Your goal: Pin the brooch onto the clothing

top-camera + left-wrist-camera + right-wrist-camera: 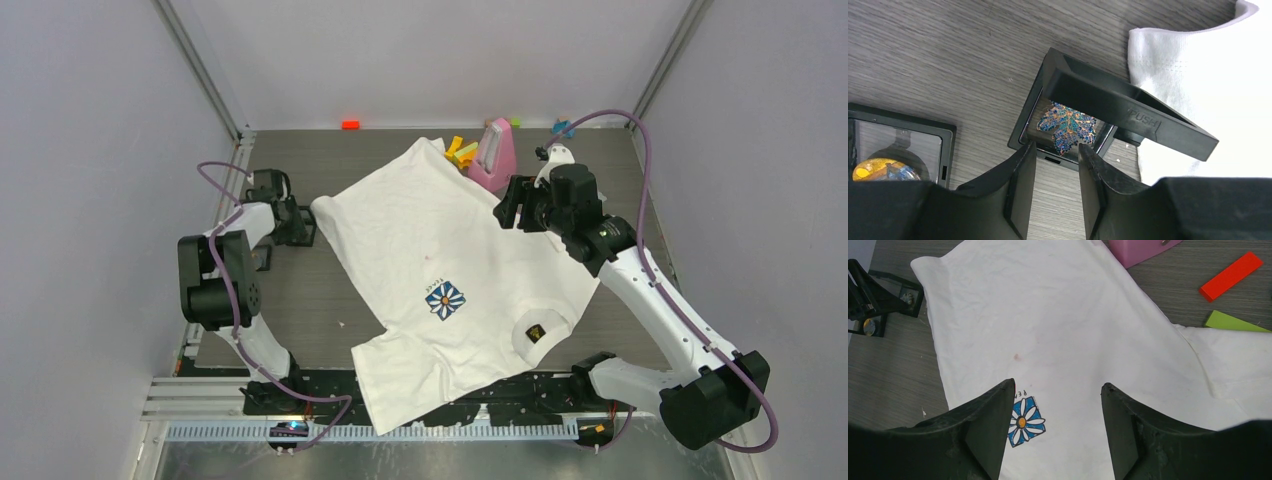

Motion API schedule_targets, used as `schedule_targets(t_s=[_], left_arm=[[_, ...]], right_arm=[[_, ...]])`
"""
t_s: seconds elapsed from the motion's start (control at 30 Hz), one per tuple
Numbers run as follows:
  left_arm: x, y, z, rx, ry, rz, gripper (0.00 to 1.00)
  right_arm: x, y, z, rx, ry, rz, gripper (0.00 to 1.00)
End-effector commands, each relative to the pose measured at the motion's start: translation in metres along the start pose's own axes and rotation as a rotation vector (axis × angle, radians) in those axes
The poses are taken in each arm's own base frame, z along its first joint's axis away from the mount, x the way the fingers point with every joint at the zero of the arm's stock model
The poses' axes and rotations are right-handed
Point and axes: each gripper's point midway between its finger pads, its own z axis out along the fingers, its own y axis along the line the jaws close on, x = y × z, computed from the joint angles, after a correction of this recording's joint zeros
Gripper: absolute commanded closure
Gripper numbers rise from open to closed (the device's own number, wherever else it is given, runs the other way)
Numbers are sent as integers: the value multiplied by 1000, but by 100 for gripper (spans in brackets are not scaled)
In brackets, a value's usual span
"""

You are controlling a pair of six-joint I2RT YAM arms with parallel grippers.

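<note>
The left arm [215, 280] and the right arm [660, 300] are each built from smooth white plastic links joined by bulky black cylindrical joint housings, and a thin purple cable [600, 114] is routed along each in loose loops. The left gripper [1056, 149] and the right gripper [1058, 389] are fitted with matte black, wedge-shaped plastic fingers [1020, 192] whose inner faces are bevelled.

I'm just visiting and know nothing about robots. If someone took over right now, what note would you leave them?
Left gripper: open, empty, fingertips at the near edge of the black box, whose lid is up.
Right gripper: open, empty, hovering over the T-shirt.
Brooch: blue leaf, lying in that box, beside the shirt's edge.
Done: box opened, shirt spread on the table.
Left: lift out the brooch, carry it over, pin it on.
</note>
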Motion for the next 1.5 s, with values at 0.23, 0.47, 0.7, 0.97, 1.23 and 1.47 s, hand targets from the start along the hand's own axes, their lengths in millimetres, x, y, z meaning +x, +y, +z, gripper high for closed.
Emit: schedule_targets(t_s=[0.23, 0.47, 0.7, 0.97, 1.23, 1.47], left_arm=[[-22, -7, 2, 25, -46, 25, 65], [-20, -10, 6, 43, -31, 29, 66], [-20, -12, 6, 53, -33, 31, 79], [-29, -15, -7, 69, -87, 23, 92], [-37, -26, -22, 131, -139, 19, 100], [-39, -35, -25, 181, -150, 22, 100]], right_arm=[[-9, 4, 5, -18, -31, 11, 31], [-8, 4, 7, -21, -26, 13, 32], [-9, 5, 7, -25, -28, 15, 32], [-10, 7, 5, -31, -31, 17, 32], [-11, 8, 4, -39, -33, 20, 32], [-9, 9, 7, -43, -26, 21, 32]])
